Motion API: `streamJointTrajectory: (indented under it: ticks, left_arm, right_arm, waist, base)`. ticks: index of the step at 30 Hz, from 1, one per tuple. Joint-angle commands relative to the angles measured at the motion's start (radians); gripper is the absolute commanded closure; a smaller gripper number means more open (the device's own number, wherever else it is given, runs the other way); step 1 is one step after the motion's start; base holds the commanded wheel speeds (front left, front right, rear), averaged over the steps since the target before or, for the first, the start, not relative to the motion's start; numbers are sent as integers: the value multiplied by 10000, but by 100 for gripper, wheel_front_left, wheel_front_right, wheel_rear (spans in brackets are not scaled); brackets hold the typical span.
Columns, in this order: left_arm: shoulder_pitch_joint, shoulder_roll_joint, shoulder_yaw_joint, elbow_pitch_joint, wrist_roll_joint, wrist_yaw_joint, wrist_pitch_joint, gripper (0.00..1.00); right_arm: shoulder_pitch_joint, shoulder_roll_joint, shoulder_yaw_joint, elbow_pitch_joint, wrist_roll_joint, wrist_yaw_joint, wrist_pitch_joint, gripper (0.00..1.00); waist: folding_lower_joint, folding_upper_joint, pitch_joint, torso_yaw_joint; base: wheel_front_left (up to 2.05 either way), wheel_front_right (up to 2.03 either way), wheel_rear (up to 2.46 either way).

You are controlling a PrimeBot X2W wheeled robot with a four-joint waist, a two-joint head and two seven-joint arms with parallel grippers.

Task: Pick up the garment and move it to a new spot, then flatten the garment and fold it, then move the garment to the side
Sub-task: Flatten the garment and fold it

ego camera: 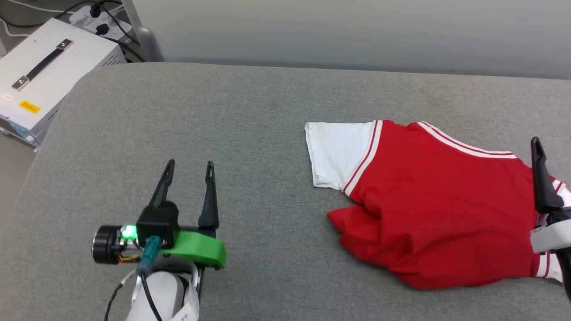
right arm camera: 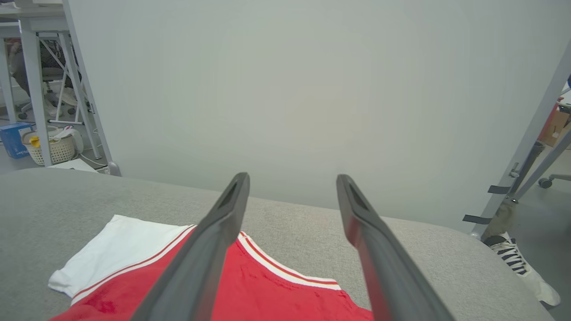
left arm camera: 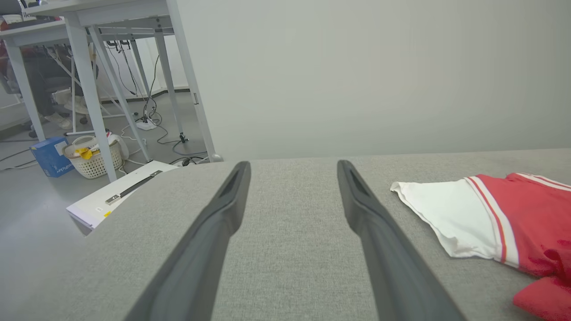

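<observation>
**Red jersey under the open right gripper**

The garment [ego camera: 428, 200] lies rumpled on the right half of the grey padded surface [ego camera: 245, 116], with 1 white sleeve spread flat toward the left. The right gripper [right arm camera: 292, 178] sits over its right edge, its 2 fingers spread wide and holding nothing. They do not touch the cloth. The left gripper [ego camera: 190, 163], equally wide and empty, is over bare padding well left of the garment. A white case [ego camera: 44, 67] stands past the surface's left corner, and a shoe [right arm camera: 519, 263] is on the floor past its right end.

The garment [ego camera: 428, 205] lies on the table's [ego camera: 250, 111] right side, with the left gripper [ego camera: 190, 163] well apart to its left.
</observation>
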State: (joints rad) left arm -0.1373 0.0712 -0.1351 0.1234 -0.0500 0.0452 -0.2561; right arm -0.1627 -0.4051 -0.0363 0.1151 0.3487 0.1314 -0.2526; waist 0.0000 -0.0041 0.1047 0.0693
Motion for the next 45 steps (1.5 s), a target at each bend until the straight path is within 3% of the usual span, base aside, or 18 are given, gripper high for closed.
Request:
streamJointTrajectory:
  ticks: [1, 11, 15, 20, 25, 29, 33, 39, 45]
  left_arm:
    - [-466, 109, 64, 107, 34, -119, -57, 0]
    - [-4073, 505, -122, 1808, -50, -1110, -1, 0]
    - [-5628, 500, -536, 2749, -276, -1502, 695, 0]
    - [-7449, 414, -1422, 4276, -1060, -1738, 2716, 0]
    - [-9098, 309, -3391, 5362, -2849, -1754, 5162, 0]
    - [-10129, 590, -5043, 5971, -4412, -1756, 7354, 0]
    - [-10808, 1016, -6322, 6203, -5686, -1756, 8862, 0]
    - [-11382, 1885, -7889, 6528, -6869, -1757, 10378, 0]
    - [-11384, 2212, -8674, 7035, -7662, -1757, 10806, 0]
  right_arm:
    - [292, 249, -63, -362, -162, -7, -90, 0]
    - [1294, 1300, 270, -2045, -1002, -7, -90, 0]
    - [1380, 1499, 374, -2257, -1202, -7, -91, 0]
    - [1349, 1686, 355, -2480, -1370, -7, -91, 0]
    - [1127, 1736, 544, -2438, -1524, -7, -91, 0]
    - [766, 1736, 836, -2371, -1685, -7, -91, 0]
    - [435, 1794, 1003, -2333, -1686, -7, -91, 0]
    - [129, 1831, 1102, -2263, -1703, -7, -91, 0]
    - [-119, 1916, 1102, -2195, -1669, -7, -91, 0]
  waist:
    - [0, 41, 75, -123]
    - [0, 41, 621, -941]
    - [0, 41, 924, -1275]
    - [0, 41, 1326, -1587]
    - [0, 41, 1739, -1841]
    - [0, 41, 2138, -2128]
    - [0, 41, 2509, -2384]
    - [0, 41, 2982, -2696]
    - [0, 41, 3349, -2880]
  base:
    - [0, 0, 0]
    - [0, 0, 0]
    - [0, 0, 0]
    - [0, 0, 0]
    - [0, 0, 0]
    - [0, 0, 0]
    - [0, 0, 0]
    - [0, 0, 0]
    - [0, 0, 0]
